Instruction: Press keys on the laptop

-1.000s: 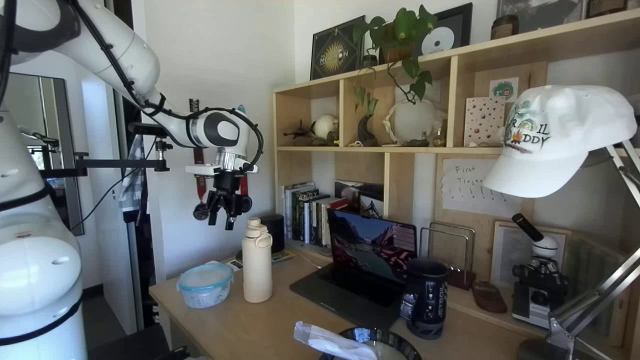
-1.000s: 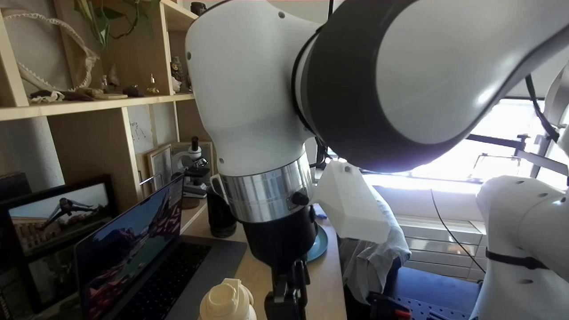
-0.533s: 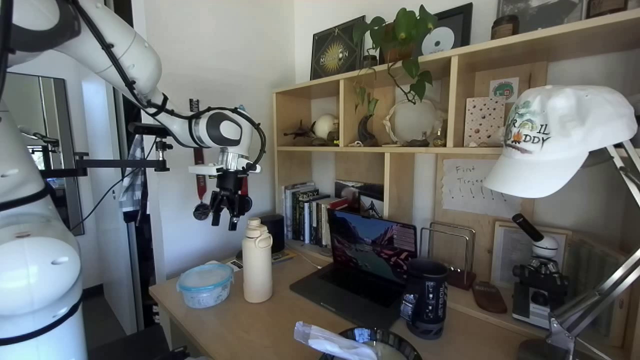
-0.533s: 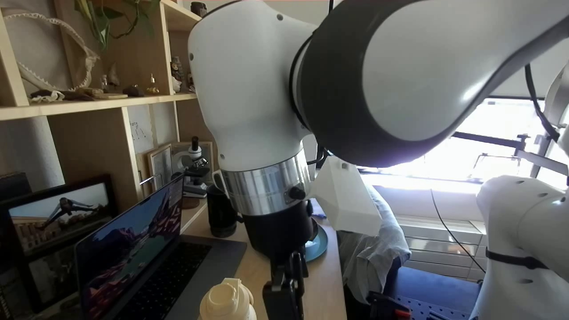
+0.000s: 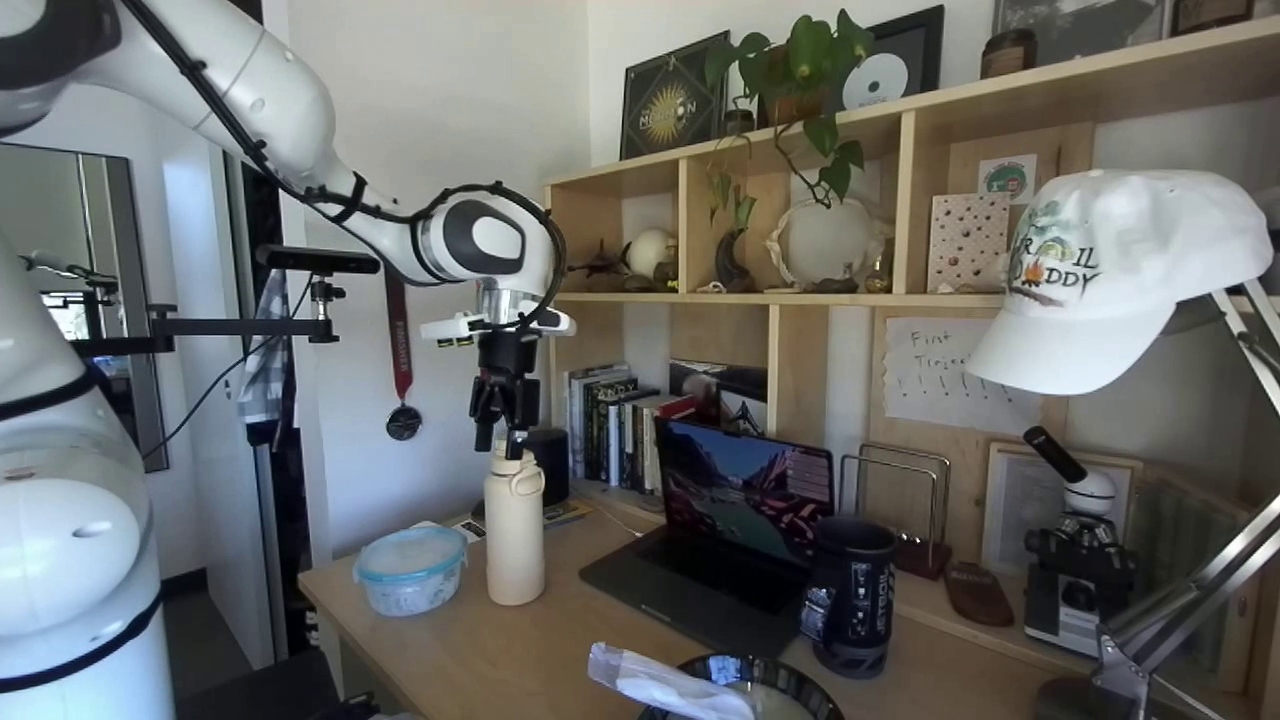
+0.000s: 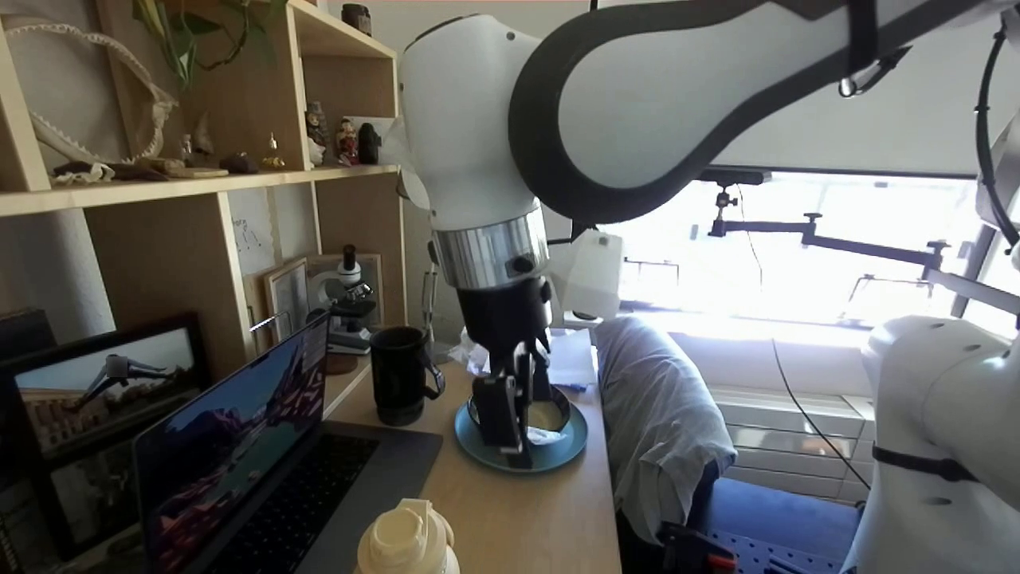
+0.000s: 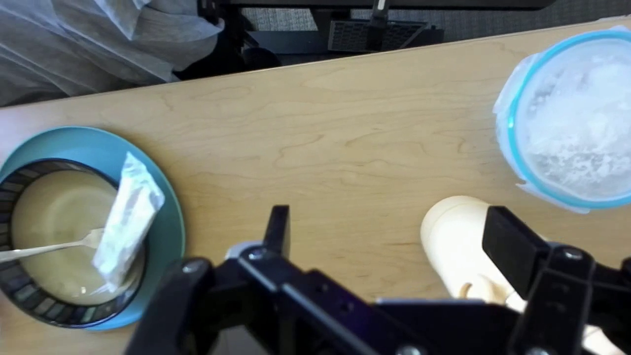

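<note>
The slim black laptop [image 5: 745,490] stands open on the desk, its screen lit with a red, blue and dark picture; it also shows in an exterior view [image 6: 239,446]. Its dark keys [image 6: 311,502] lie in rows on the deck and blend together in an exterior view [image 5: 725,570]. My gripper [image 5: 500,442] points down, well above the desk, in front of the laptop; it also shows in an exterior view [image 6: 514,450]. In the wrist view the gripper [image 7: 387,231] has its fingers wide apart with nothing held. The keys do not show clearly in the wrist view.
A tall cream bottle [image 5: 515,540] stands beside the laptop, close under the gripper, behind one finger in the wrist view [image 7: 458,241]. A lidded tub [image 5: 410,570], a black mug [image 5: 855,600] and a bowl on a blue plate [image 7: 170,217] stand nearby. Shelves [image 5: 725,297] rise behind.
The arm and gripper have moved across the desk, from beside the bottle to above it in an exterior view, and farther from the camera toward the plate in an exterior view.
</note>
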Controlling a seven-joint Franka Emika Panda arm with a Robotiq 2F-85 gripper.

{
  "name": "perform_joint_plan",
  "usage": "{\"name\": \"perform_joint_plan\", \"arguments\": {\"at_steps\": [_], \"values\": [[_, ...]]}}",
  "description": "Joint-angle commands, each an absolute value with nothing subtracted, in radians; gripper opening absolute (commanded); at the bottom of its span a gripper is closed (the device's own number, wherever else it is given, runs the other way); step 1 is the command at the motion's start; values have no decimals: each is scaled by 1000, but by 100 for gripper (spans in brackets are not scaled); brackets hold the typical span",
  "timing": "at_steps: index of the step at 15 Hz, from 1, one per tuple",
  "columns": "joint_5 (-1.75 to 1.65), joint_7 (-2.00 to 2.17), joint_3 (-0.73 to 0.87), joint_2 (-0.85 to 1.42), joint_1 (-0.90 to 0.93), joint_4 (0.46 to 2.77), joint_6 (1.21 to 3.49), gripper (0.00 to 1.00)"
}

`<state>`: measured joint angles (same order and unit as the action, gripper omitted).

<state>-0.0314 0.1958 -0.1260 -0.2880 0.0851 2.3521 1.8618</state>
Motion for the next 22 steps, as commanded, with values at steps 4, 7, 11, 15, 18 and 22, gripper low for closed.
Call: {"name": "perform_joint_plan", "arguments": {"at_steps": [4, 7, 11, 15, 18, 22], "values": [[-86, 125, -23, -230, -1, 2347, 1981, 100], [-72, 46, 1, -174, -1, 2354, 2162, 100], [-29, -40, 7, -65, 6, 2338, 2340, 100], [-22, -40, 0, -46, 3, 2342, 2336, 100], [-21, -42, 0, -36, 3, 2333, 2337, 100], [-7, -66, 4, -10, 1, 2321, 2363, 100]]}}
